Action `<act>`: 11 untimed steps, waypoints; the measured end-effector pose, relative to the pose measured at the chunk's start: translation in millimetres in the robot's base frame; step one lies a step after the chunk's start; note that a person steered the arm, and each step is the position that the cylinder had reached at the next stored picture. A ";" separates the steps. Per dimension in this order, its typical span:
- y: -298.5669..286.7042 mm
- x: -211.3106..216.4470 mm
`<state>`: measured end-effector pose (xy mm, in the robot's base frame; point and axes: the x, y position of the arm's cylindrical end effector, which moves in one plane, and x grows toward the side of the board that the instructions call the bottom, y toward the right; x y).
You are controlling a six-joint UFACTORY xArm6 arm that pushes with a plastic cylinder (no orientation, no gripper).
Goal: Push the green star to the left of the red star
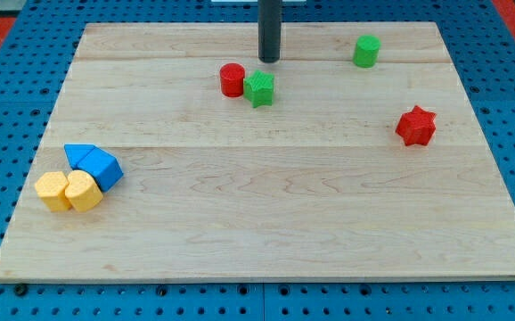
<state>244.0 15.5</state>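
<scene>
The green star (pixel 259 88) lies near the top middle of the wooden board (pixel 266 214), touching a red cylinder (pixel 232 79) on its left. The red star (pixel 416 126) lies far to the view's right, a little lower. My tip (pixel 269 60) stands just above the green star toward the view's top, slightly right of its middle, a small gap apart from it.
A green cylinder-like block (pixel 366 51) sits at the top right. At the lower left, two blue blocks (pixel 94 164) and two yellow blocks (pixel 69 190) are clustered together near the board's left edge. Blue pegboard surrounds the board.
</scene>
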 end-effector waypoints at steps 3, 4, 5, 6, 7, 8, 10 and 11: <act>-33.6 67.2; -29.4 101.4; -5.9 94.3; 6.0 125.8; 48.8 133.1; 44.6 138.2; 62.7 148.1; 10.0 156.7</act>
